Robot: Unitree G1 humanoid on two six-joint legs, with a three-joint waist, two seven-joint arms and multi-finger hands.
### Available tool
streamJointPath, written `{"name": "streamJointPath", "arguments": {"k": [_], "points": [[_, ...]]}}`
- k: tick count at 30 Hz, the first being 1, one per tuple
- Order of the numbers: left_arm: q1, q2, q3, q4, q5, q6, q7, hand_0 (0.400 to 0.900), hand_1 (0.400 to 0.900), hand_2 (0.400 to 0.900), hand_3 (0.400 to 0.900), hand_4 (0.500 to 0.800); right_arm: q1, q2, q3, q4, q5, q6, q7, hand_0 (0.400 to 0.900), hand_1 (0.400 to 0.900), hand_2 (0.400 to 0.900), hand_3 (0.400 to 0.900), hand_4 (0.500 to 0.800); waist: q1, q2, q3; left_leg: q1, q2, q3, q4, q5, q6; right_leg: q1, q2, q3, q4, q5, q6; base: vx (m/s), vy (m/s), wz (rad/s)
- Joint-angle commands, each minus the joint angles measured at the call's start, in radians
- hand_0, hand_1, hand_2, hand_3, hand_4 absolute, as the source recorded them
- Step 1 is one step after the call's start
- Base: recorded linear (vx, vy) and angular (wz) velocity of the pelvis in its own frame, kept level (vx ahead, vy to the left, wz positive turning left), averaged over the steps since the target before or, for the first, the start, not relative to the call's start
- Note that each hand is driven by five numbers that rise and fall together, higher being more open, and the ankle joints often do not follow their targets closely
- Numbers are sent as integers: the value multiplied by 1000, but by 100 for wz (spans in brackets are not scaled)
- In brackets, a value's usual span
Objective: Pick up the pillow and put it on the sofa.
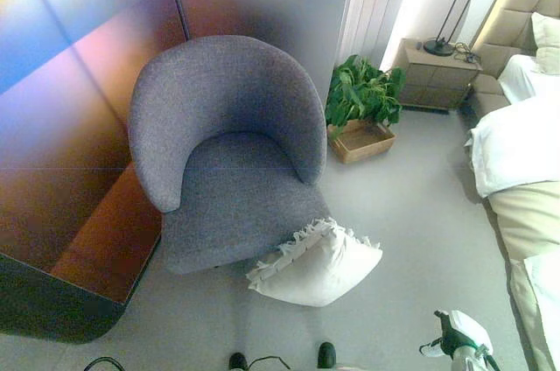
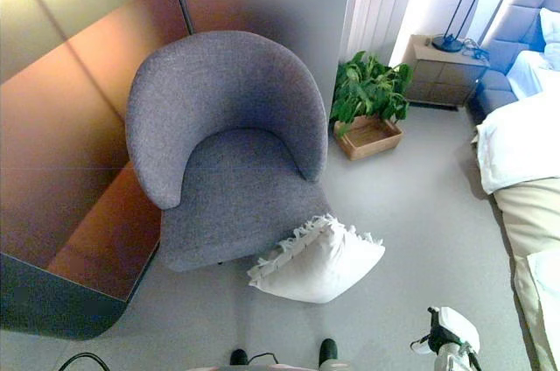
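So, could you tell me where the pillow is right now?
The white pillow lies on the floor at lower centre, leaning against the grey armchair's front edge.

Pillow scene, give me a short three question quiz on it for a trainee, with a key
1. True or false: the pillow lies on the chair's seat.
2. What stands right of the chair? A) potted plant B) stool C) bin
3. Fill in: the right hand shows at the lower ____ corner.

Key: 1 false, it lies on the floor against the chair's front. 2 A. 3 right.
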Motion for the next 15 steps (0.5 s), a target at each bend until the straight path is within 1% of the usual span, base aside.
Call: {"name": "streamJointPath", "arguments": {"k": [1, 3, 6, 7, 9, 10, 15], "points": [[-119, -27, 24, -32, -64, -7, -62, 900, 900, 900, 900, 800, -133, -124, 5, -12, 9, -27, -72, 900, 900, 900, 900, 800, 12, -22, 51, 2, 4, -17, 2, -52, 11, 26, 1, -64, 6, -24, 48, -27, -38, 17], [-142, -22, 16, -32, -62, 1, -57, 900, 900, 900, 900, 800, -178, -151, 16, -31, 27, -35, -74, 900, 900, 900, 900, 800, 16, -16, 76, -33, 7, -30, 2, -39, 11, -6, 3, -67, 31, -33, 40, -160, -30, 20], [-179, -16, 0, -27, -66, 3, -43, 900, 900, 900, 900, 800, -256, -193, 36, -61, 70, -44, -84, 900, 900, 900, 900, 800, 23, -3, 126, -99, 12, -57, 2, -11, 10, -90, 11, -75, 116, -64, 21, -199, -15, 19], [-193, -15, -4, -23, -79, 12, -38, 900, 900, 900, 900, 800, -295, -211, 46, -76, 85, -41, -80, 900, 900, 900, 900, 800, 25, 3, 148, -118, 14, -64, 2, 1, 7, -117, 13, -79, 142, -72, 14, -134, -2, 13], [-210, -17, 5, -21, -117, 30, -38, 900, 900, 900, 900, 800, -346, -236, 63, -90, 93, -37, -70, 900, 900, 900, 900, 800, 28, 9, 175, -146, 14, -76, 6, 11, 5, -143, 18, -81, 157, -79, 4, -102, -2, 6], [-213, -19, 8, -21, -121, 34, -38, 900, 900, 900, 900, 800, -356, -240, 68, -93, 91, -37, -69, 900, 900, 900, 900, 800, 28, 11, 180, -152, 14, -77, 7, 12, 5, -149, 19, -83, 159, -80, 2, -91, 4, 0], [-235, -28, 9, -19, -140, 29, -21, 900, 900, 900, 900, 800, -449, -288, 109, -132, 100, -17, -51, 900, 900, 900, 900, 800, 36, 29, 230, -216, 4, -96, 7, 28, -3, -200, 23, -89, 166, -85, -8, -83, 19, 1]]}}
